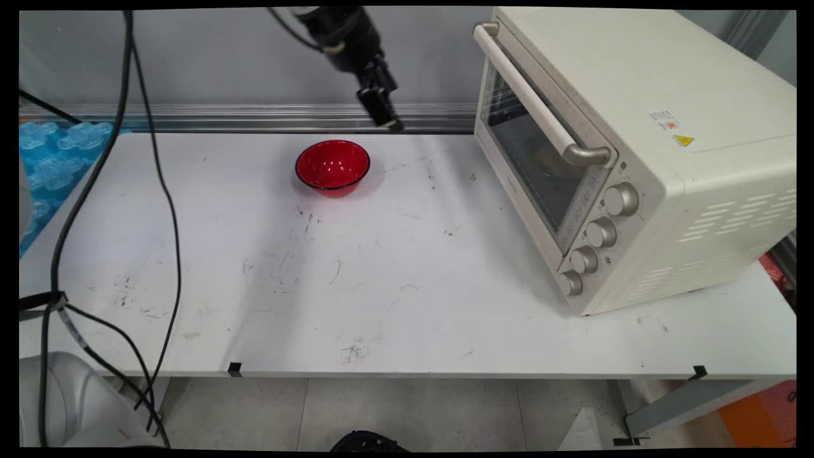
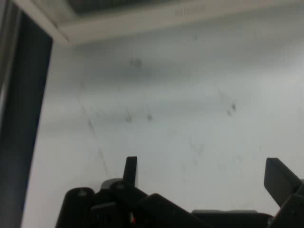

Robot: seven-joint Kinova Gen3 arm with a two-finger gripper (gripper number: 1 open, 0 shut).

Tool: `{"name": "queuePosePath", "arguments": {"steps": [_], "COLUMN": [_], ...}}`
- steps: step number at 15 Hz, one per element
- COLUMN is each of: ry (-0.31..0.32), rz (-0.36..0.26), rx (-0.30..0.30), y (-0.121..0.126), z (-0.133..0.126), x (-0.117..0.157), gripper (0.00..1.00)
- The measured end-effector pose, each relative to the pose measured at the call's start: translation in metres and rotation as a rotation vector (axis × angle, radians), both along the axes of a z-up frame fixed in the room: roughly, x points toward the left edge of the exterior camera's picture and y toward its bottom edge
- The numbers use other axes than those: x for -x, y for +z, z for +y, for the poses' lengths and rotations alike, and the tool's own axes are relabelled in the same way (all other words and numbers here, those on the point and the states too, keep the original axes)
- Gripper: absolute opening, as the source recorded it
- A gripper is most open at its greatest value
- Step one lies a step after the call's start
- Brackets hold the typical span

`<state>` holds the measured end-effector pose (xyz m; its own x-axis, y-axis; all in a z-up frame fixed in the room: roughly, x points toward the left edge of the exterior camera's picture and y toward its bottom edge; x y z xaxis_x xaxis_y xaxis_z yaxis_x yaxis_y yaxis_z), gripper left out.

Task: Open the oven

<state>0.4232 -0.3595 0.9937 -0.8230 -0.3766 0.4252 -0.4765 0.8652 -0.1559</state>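
**Main view.** The black two-finger gripper [image 1: 389, 119] hangs high over the far edge of the white table [image 1: 407, 286], in front of the wall, tilted down and to the picture's right. The nearest object is the red bowl [image 1: 332, 166]. It stands upright and empty on the table's far part, below and slightly left of the gripper and clear of it. The cream toaster oven [image 1: 636, 159] sits at the right end of the table with its door shut. Its handle [image 1: 540, 102] and four knobs [image 1: 594, 238] face the middle of the table. Oven and bowl are well apart, with scuffed bare tabletop between them. Black cables [image 1: 159, 191] hang down across the left side, and a blue moulded sheet [image 1: 51, 159] lies beyond the table's left edge.

**Hand view.** The two fingers [image 2: 130, 168] rise from the bottom edge, spread wide, with only marked tabletop [image 2: 166, 118] between them; the hand holds nothing and touches nothing. The pale band [image 2: 142, 21] across the top is probably the lower front of the oven, though too little of it shows to be sure. The bowl does not appear in this view.
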Motion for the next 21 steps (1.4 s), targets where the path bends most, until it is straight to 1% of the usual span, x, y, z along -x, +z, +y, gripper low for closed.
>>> {"name": "queuePosePath", "arguments": {"steps": [4, 5, 14, 18, 21], "ry": [-0.020, -0.023, -0.045, -0.055, -0.047], "rz": [0.034, 0.043, 0.128, 0.157, 0.175], "rx": [0.030, 0.036, 0.080, 0.082, 0.072], "y": [0.017, 0.022, 0.060, 0.071, 0.074], "z": [-0.020, -0.024, -0.056, -0.066, -0.070], "x": [0.023, 0.028, 0.075, 0.095, 0.107], "gripper": [1.00, 0.00, 0.00, 0.00, 0.00]}}
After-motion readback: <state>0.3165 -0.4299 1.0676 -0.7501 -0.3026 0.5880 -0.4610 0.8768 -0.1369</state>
